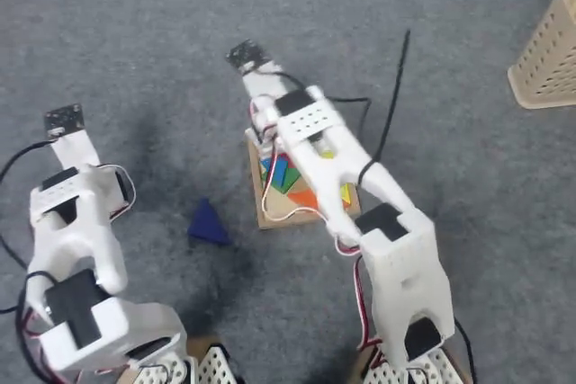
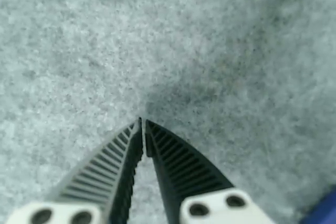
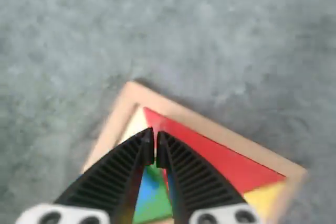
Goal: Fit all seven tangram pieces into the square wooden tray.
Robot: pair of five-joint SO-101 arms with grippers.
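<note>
The square wooden tray (image 1: 263, 213) lies on grey carpet under my right arm (image 1: 315, 137). Coloured pieces sit in it: red (image 3: 220, 156), yellow (image 3: 262, 195), blue (image 3: 149, 187), green (image 3: 152, 211) and orange (image 1: 301, 197). My right gripper (image 3: 155, 148) is shut and empty, hanging over the tray close to one corner (image 3: 131, 87), beside the red piece. A dark blue triangle (image 1: 209, 222) lies loose on the carpet left of the tray. My left gripper (image 2: 143, 135) is shut and empty over bare carpet, with a blue edge (image 2: 325, 208) at the frame's corner.
A beige perforated basket (image 1: 549, 42) stands at the far right. A black cable (image 1: 396, 87) runs across the carpet behind the tray. My left arm (image 1: 76, 222) stands at the left. Open carpet lies between the arms around the loose triangle.
</note>
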